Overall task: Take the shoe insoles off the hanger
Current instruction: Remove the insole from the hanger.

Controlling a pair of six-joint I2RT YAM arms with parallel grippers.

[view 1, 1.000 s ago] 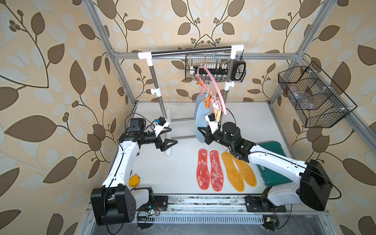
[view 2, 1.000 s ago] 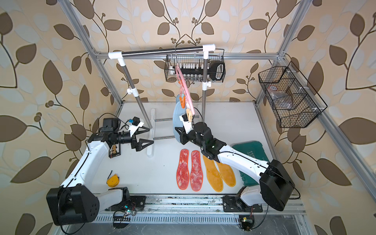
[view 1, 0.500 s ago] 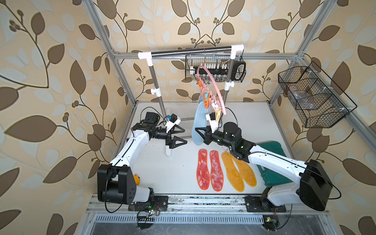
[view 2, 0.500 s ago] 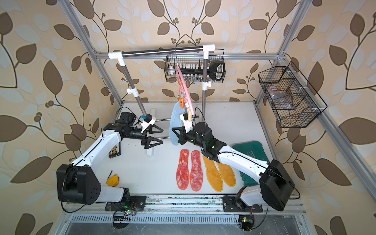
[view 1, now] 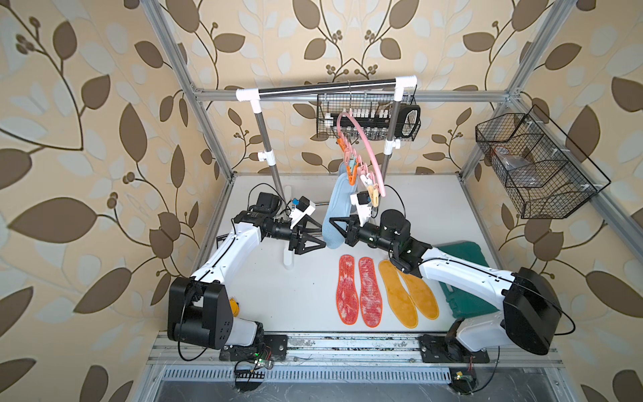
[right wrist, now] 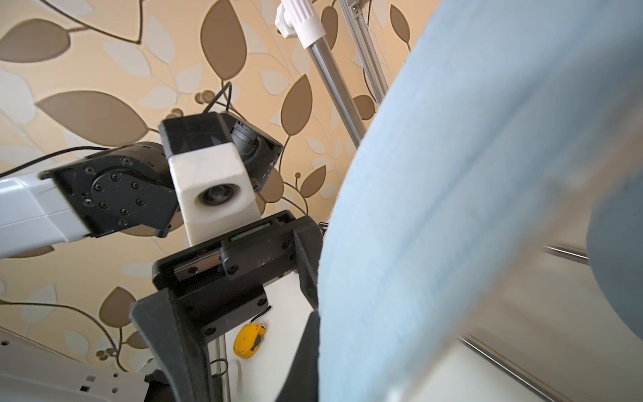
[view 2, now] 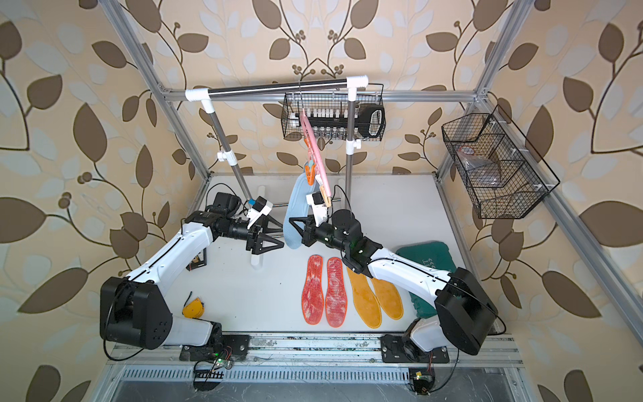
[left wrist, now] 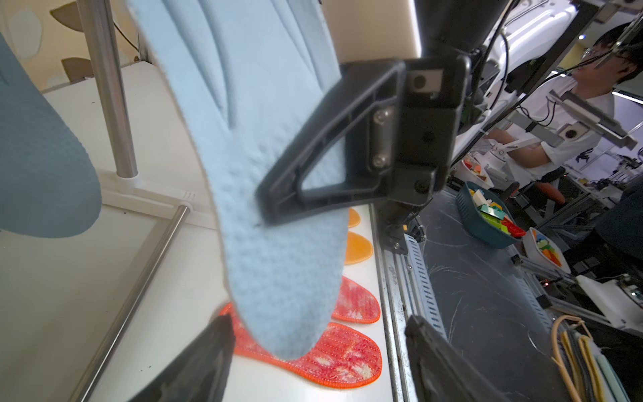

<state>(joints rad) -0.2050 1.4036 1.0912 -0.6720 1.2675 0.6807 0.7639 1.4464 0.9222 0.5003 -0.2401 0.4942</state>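
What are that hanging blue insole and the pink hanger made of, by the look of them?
Blue insole: probably foam faced with matte knit fabric; dimpled weave and moulded ridges show. Pink hanger: likely smooth, glossy plastic, a thin uniformly coloured arch.

Reaches inward with the left arm (view 1: 222, 257), forearm rising to a level wrist, and spreads the left gripper (view 1: 323, 238) wide, its two fingers (left wrist: 195, 365) well apart. Stretches the right arm (view 1: 462, 278) in from the opposite side, wrist level, and pinches the right gripper (view 1: 334, 221) tight on the insole (view 1: 335, 209), with one finger (left wrist: 295, 174) pressed flat against its face. Points both grippers at each other, tips close together.
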